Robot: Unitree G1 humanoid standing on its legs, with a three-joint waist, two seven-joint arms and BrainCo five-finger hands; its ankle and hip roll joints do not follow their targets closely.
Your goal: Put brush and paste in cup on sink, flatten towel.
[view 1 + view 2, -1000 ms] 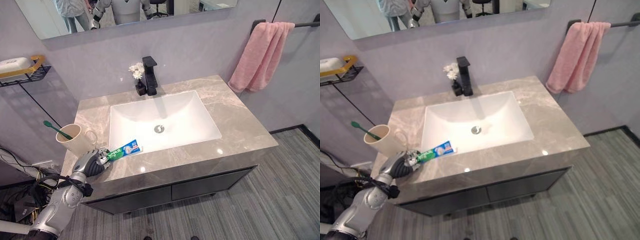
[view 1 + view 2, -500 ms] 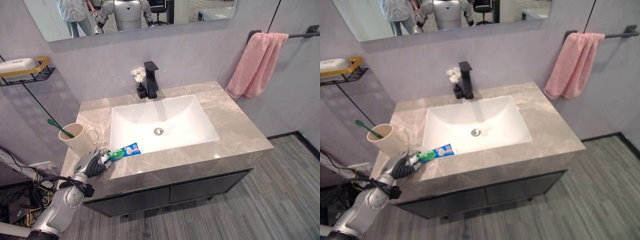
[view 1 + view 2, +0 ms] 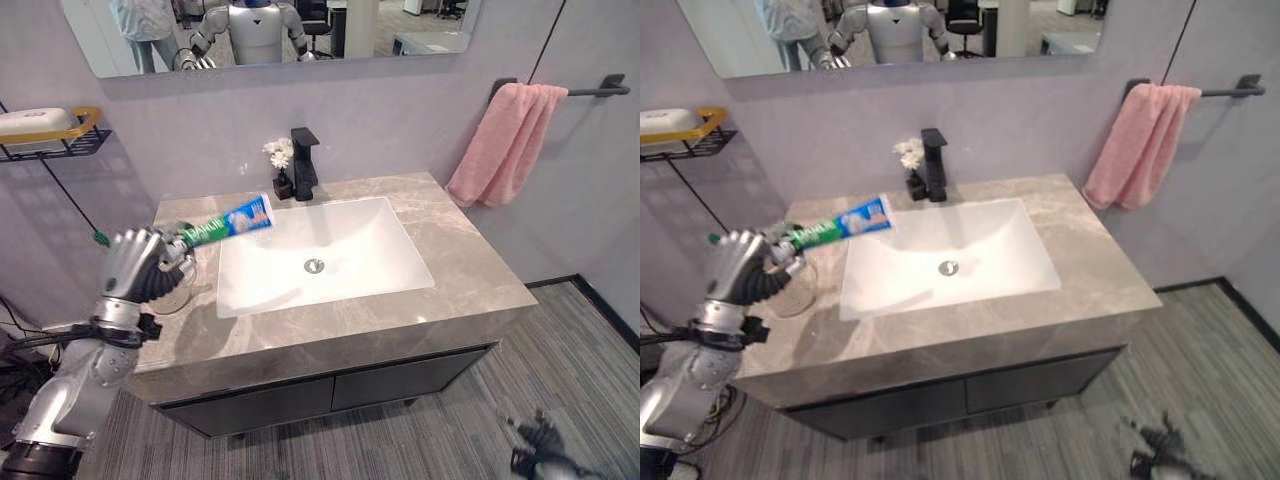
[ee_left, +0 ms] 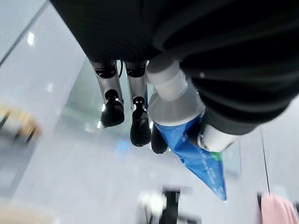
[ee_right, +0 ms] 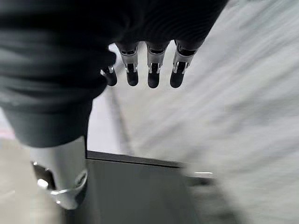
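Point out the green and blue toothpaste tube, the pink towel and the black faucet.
green and blue toothpaste tube (image 3: 228,221), left eye view, mid-body.
pink towel (image 3: 500,140), left eye view, hanging folds.
black faucet (image 3: 303,160), left eye view, upright column.

Black faucet (image 3: 304,161), white flowers (image 3: 275,152), wall mirror (image 3: 270,30), soap shelf (image 3: 40,132).

Bright, even light; glare spots on the countertop (image 3: 470,250); wrist views blurred.

Toothpaste (image 3: 225,222) aloft; pink towel (image 3: 505,143) bunched.
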